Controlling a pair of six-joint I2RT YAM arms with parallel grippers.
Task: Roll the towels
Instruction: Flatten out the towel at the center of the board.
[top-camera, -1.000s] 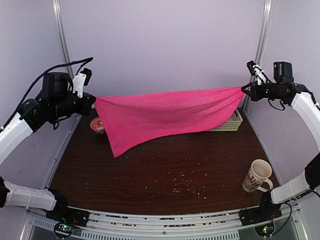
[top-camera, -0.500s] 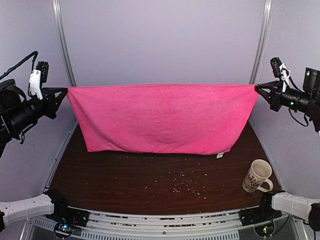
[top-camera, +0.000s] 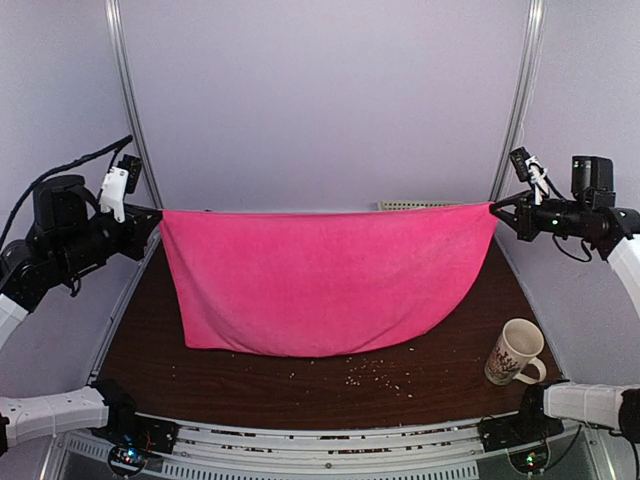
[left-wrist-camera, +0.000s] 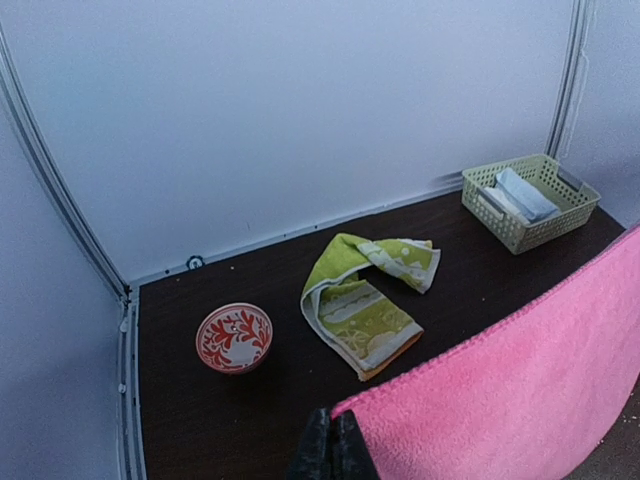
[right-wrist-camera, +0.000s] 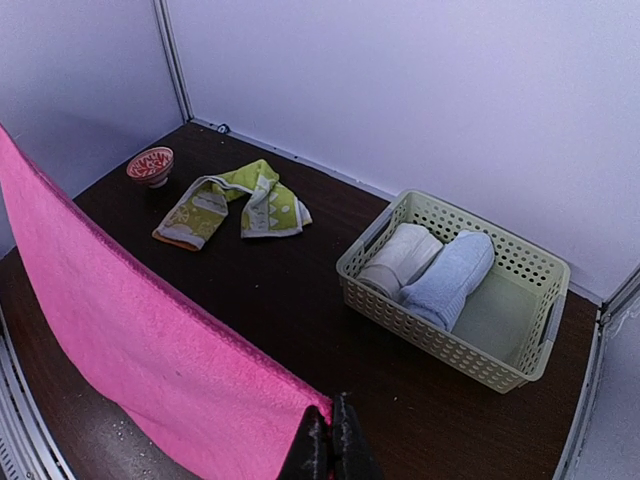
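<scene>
The hot-pink towel (top-camera: 320, 280) hangs as a flat sheet over the middle of the counter (top-camera: 300, 390), its top edge pulled taut; the left claw (top-camera: 157, 214) is clamped on one upper corner, the right claw (top-camera: 497, 210) on the other; behind it the yellow-green towel (left-wrist-camera: 365, 300) lies crumpled on the counter, between a red-patterned bowl (left-wrist-camera: 233, 337) and a basket (right-wrist-camera: 430, 345) holding a white roll (right-wrist-camera: 397, 260) and a light-blue roll (right-wrist-camera: 450, 280); a mug (top-camera: 515, 352) stands front right.

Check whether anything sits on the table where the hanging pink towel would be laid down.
Only crumbs lie on the table in front of the pink towel. Behind it lie the yellow-green cloth, bowl and basket; the mug stands off to the right.
</scene>
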